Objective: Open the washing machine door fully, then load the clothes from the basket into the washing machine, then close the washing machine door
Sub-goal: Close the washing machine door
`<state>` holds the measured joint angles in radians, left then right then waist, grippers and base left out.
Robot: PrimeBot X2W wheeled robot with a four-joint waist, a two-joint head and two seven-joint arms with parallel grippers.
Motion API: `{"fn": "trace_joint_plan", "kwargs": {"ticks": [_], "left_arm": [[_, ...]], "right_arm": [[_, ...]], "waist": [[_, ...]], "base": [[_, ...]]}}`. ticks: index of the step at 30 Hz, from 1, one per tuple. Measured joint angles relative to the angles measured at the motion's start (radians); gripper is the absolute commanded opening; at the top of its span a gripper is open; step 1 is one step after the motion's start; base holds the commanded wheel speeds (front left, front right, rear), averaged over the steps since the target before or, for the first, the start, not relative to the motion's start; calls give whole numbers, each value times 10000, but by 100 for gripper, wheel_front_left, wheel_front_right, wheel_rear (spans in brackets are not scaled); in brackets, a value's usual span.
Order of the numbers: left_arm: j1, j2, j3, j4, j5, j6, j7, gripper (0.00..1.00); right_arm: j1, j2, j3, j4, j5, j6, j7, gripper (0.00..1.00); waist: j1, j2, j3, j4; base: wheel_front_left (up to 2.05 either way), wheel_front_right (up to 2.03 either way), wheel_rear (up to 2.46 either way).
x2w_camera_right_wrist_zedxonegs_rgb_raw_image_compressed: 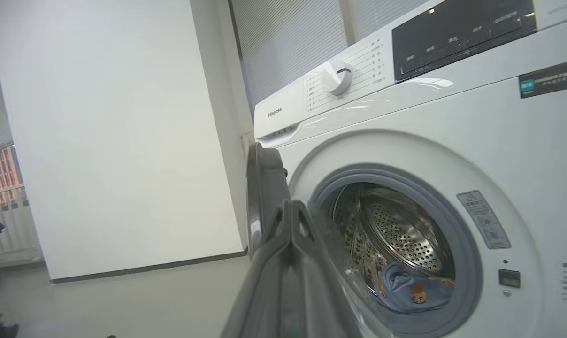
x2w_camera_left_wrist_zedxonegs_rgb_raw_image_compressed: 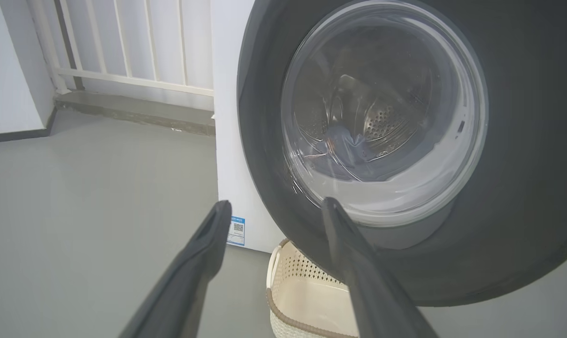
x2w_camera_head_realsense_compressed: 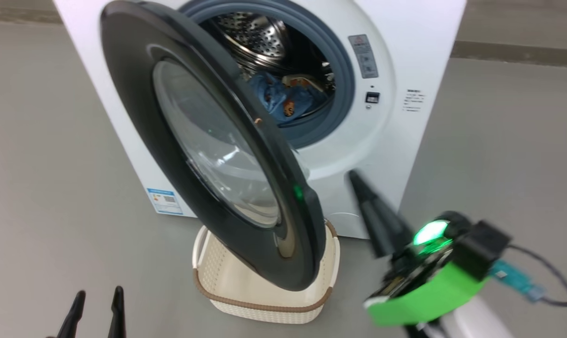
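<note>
1. Clothes are being held in the drum of the washing machine, far in the scene.
2. The washing machine door is being shown half open, swung out left, over the basket on the floor.
3. Jaws of the left gripper are being held wide apart, empty, near left.
4. Jaws of the right gripper are being pressed shut on nothing, right of the door's edge.

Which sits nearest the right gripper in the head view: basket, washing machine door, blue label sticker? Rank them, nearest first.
1. washing machine door, its free edge just left of the right gripper.
2. basket, below-left on the floor.
3. blue label sticker, far left.
</note>
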<state>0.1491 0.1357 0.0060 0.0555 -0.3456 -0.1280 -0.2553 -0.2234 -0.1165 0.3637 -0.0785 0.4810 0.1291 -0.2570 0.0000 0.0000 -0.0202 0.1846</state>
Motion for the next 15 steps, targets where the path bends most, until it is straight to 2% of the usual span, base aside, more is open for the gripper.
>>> {"fn": "trace_joint_plan", "kwargs": {"ticks": [7,12,14,15], "left_arm": [[163,-115,104,-128,27,0,0,100],[162,-171,82,-134,63,0,0,100],[160,-217,27,-132,63,0,0,100],[153,-251,-63,-130,63,0,0,100]], "right_arm": [[223,-119,1906,293,-113,0,0,0],[634,-128,2495,1250,190,0,0,0],[640,-90,2621,2767,353,0,2,0],[583,-33,2290,3369,420,0,2,0]], "waist": [[0,0,-96,296],[0,0,-76,431],[0,0,7,541],[0,0,60,617]], "base": [[0,0,0],[0,0,0],[0,0,0],[0,0,0]]}}
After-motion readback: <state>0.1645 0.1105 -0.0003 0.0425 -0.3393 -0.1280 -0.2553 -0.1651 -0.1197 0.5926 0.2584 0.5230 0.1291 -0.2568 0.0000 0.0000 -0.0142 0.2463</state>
